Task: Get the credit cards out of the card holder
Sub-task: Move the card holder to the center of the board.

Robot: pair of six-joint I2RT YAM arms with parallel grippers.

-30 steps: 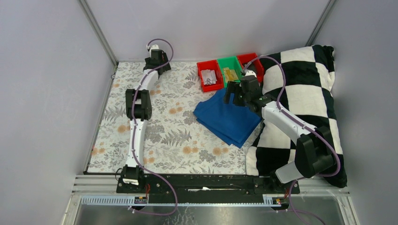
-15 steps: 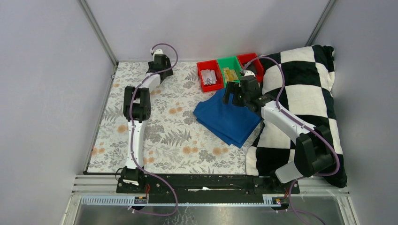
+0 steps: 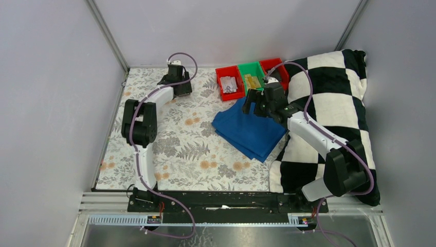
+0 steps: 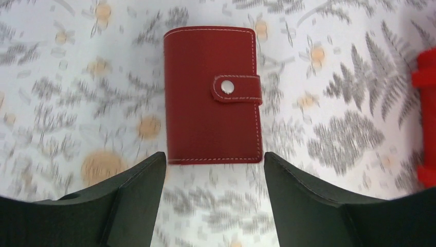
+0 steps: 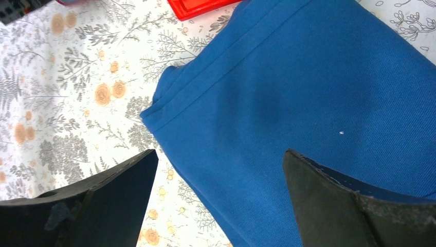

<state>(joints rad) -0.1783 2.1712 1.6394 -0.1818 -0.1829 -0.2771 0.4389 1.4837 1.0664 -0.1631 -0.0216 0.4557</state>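
Observation:
The card holder (image 4: 212,94) is a red wallet lying shut on the floral cloth, its strap tab (image 4: 235,88) snapped down. It shows only in the left wrist view. My left gripper (image 4: 213,157) is open and empty just above its near edge, at the back of the table in the top view (image 3: 180,88). No credit cards show at the wallet. My right gripper (image 5: 220,154) is open and empty above the folded blue cloth (image 5: 308,103), and it also shows in the top view (image 3: 255,106).
Three bins stand at the back: a red one (image 3: 222,87) with a pale item (image 3: 230,84), a green one (image 3: 257,68) with a tan-yellow item (image 3: 252,81), and another red one (image 3: 271,64). A black-and-white checked pillow (image 3: 334,103) fills the right side.
My left arm's elbow has swung left, and its gripper has moved right and nearer, over the wallet. The right arm has barely moved.

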